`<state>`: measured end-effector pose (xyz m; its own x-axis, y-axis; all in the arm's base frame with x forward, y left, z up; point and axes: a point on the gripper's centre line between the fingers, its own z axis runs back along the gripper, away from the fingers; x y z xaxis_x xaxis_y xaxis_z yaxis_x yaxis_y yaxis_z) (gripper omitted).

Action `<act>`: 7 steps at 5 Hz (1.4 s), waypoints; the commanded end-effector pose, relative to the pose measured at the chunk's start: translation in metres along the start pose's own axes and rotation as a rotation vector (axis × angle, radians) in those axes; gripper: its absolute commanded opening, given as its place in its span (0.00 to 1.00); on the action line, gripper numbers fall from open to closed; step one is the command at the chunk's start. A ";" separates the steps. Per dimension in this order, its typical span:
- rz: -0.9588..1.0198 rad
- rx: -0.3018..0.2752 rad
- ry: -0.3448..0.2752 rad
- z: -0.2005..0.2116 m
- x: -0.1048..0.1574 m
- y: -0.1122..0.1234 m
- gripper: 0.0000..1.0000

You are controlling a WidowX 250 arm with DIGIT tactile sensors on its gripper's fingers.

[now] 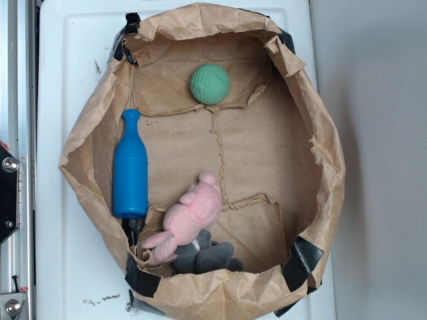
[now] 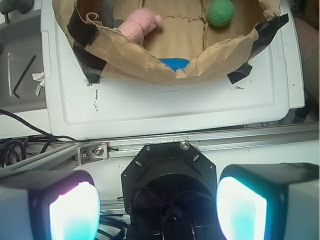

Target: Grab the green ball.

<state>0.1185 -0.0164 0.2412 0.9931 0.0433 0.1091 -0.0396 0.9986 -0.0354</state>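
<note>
The green ball point(image 1: 209, 84) is a small mint-green bumpy sphere lying on the floor of a brown paper bag point(image 1: 320, 133), at its far end. The wrist view shows the ball point(image 2: 221, 12) at the top, beyond the bag's crumpled near rim point(image 2: 165, 70). My gripper point(image 2: 157, 207) hangs well outside the bag, over the metal rail, with its two glowing pads point(image 2: 75, 212) wide apart and nothing between them. The exterior view does not show the gripper.
Inside the bag lie a blue bottle point(image 1: 130, 170), a pink plush toy point(image 1: 190, 217) and a grey plush point(image 1: 207, 257). The bag sits on a white tray point(image 2: 165, 110). A metal rail point(image 2: 240, 137) and cables point(image 2: 20, 145) run below the tray.
</note>
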 end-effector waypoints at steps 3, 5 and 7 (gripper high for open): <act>-0.062 -0.021 0.023 -0.037 0.097 0.017 1.00; 0.420 0.146 -0.122 -0.059 0.162 0.049 1.00; 0.420 0.146 -0.122 -0.059 0.162 0.049 1.00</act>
<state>0.2835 0.0258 0.1729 0.8842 0.4376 0.1636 -0.4524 0.8894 0.0658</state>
